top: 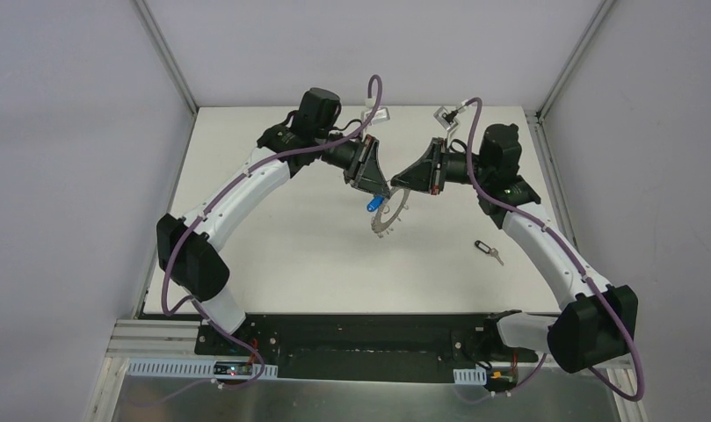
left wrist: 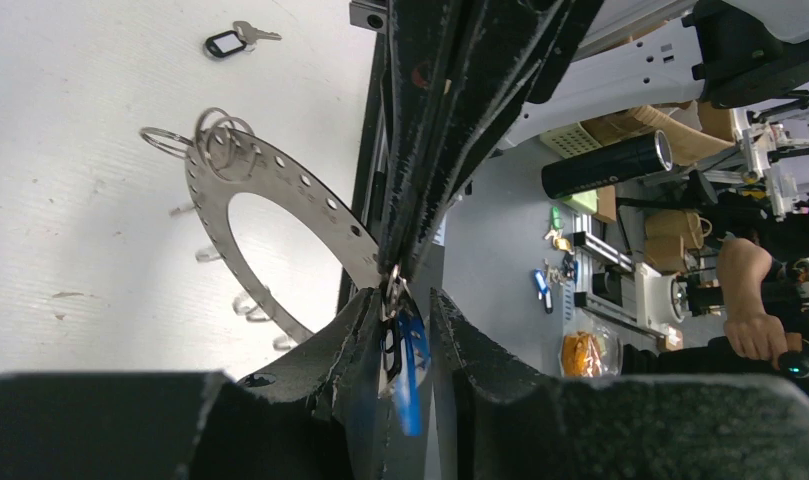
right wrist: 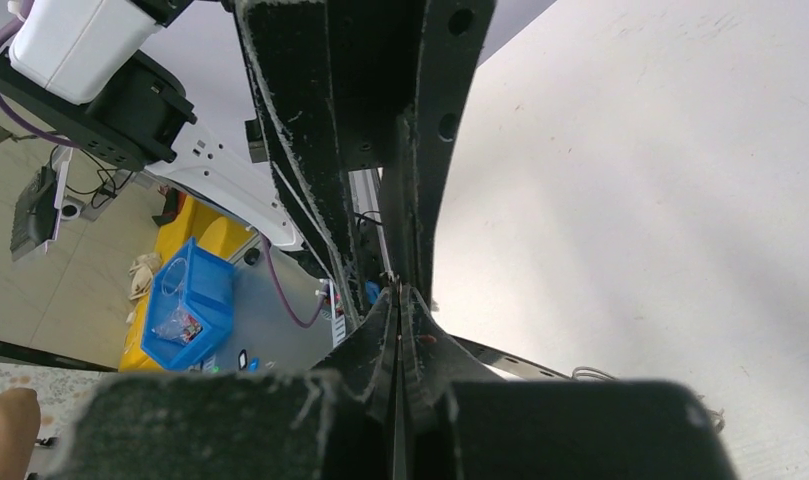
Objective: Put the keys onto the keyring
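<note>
The keyring (top: 391, 215) is held up on edge above the table, and my right gripper (top: 402, 183) is shut on its upper rim. In the right wrist view the jaws (right wrist: 400, 292) pinch the thin plate, and the keyring (right wrist: 520, 362) runs off to the right. The blue key (top: 373, 203) hangs from a wire loop on the keyring (left wrist: 280, 180). It dangles between the parted fingers of my left gripper (left wrist: 408, 300), which is open; the blue key (left wrist: 411, 370) leans by the left finger. The black key (top: 485, 249) lies flat on the table, also visible as the black key (left wrist: 225, 43) in the left wrist view.
Spare wire loops (left wrist: 215, 140) bunch at the ring's far rim. The white table (top: 272, 255) is walled on three sides, with frame posts at the back corners. Two small cameras (top: 375, 112) (top: 446, 114) sit on the arms.
</note>
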Tool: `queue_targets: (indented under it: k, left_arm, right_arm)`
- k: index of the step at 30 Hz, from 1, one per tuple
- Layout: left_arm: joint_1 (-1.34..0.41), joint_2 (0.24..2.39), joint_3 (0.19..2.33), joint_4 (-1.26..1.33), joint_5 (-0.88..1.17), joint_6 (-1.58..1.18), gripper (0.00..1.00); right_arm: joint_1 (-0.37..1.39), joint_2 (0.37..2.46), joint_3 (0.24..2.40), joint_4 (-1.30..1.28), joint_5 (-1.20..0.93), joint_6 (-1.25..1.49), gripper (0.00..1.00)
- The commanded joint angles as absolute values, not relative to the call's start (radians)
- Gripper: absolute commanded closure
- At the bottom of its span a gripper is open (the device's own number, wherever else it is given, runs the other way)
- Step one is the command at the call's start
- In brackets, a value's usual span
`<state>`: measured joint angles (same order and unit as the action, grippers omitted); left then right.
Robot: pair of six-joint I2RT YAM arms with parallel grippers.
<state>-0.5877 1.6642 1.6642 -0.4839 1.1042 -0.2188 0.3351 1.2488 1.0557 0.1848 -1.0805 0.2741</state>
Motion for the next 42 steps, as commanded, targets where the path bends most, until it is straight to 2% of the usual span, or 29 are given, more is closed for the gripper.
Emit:
queue_targets:
  k: [1, 17, 21, 23, 26, 28, 30, 33, 42]
  left_arm:
    - [-0.581, 1.609, 1.642, -0.411, 1.167, -0.271, 0.78]
    - [-0.569, 1.633, 1.628, -0.255, 1.189, -0.408, 0.90]
    - [-0.569, 1.646, 1.635, -0.248, 1.187, -0.417, 1.00]
    - [-0.569, 1.651, 1.641, -0.261, 1.182, -0.409, 1.00]
    - [-0.574, 1.668, 1.713, -0.491, 1.131, -0.258, 1.00]
    - [-0.587, 1.688, 1.798, -0.703, 1.074, -0.100, 1.00]
    - [-0.600, 1.706, 1.858, -0.808, 1.039, -0.023, 1.00]
    - [-0.611, 1.710, 1.866, -0.828, 1.010, -0.014, 1.00]
    - [-0.650, 1.716, 1.908, -0.891, 0.927, 0.032, 1.00]
  right_arm:
    - [0.316, 1.225, 1.050, 0.282, -1.095, 0.311, 1.00]
    - [0.306, 1.217, 1.000, 0.358, -1.158, 0.333, 1.00]
    - [0.307, 1.212, 0.987, 0.368, -1.191, 0.328, 1.00]
    - [0.307, 1.209, 0.983, 0.367, -1.203, 0.321, 1.00]
    - [0.307, 1.198, 0.981, 0.341, -1.213, 0.283, 1.00]
    - [0.309, 1.193, 1.002, 0.242, -1.214, 0.174, 0.98]
    - [0.316, 1.188, 1.018, 0.163, -1.209, 0.105, 0.98]
    - [0.323, 1.185, 1.022, 0.132, -1.219, 0.076, 0.98]
    - [0.331, 1.175, 1.034, 0.059, -1.215, 0.013, 0.88]
